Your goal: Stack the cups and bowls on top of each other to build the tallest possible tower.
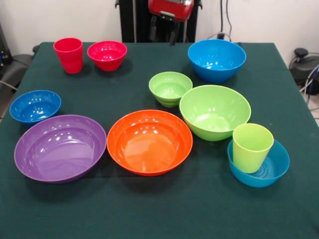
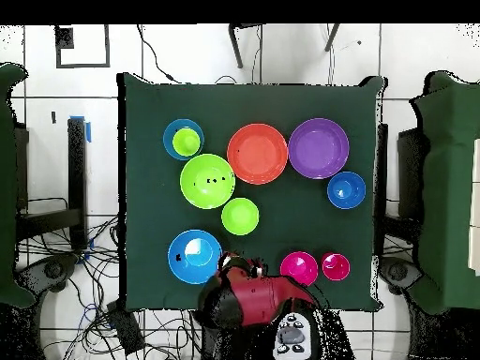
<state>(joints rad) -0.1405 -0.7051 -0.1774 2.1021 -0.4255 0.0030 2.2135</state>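
The gripper (image 1: 167, 31) hangs above the table's far edge, close to the pedestal, two dark fingers pointing down with a gap between them and nothing held. On the dark green cloth-covered table (image 1: 149, 209), the smooth lime-green plastic tumbler (image 1: 251, 147) stands upright inside the shallow teal-blue plastic bowl (image 1: 271, 172) near the front right corner as the front view shows it; that pair is the only stacking so far. The smooth red plastic tumbler (image 1: 69, 55) stands upright near the far left corner, just beside the small glossy red plastic bowl (image 1: 107, 55), the two not touching. The small dark-blue plastic bowl (image 1: 35, 106) sits by the left edge. A deeper bright-blue plastic bowl (image 1: 217, 59) sits near the far right corner. In the middle lie a small ribbed lime-green bowl (image 1: 170, 88) and, touching or almost touching it, a large lime-green plastic bowl (image 1: 215, 112). Toward the front edge a wide orange plastic bowl (image 1: 149, 142) and a wide purple plastic bowl (image 1: 60, 148) sit side by side, rims nearly meeting. All bowls stand mouth up and empty, apart from the teal one.
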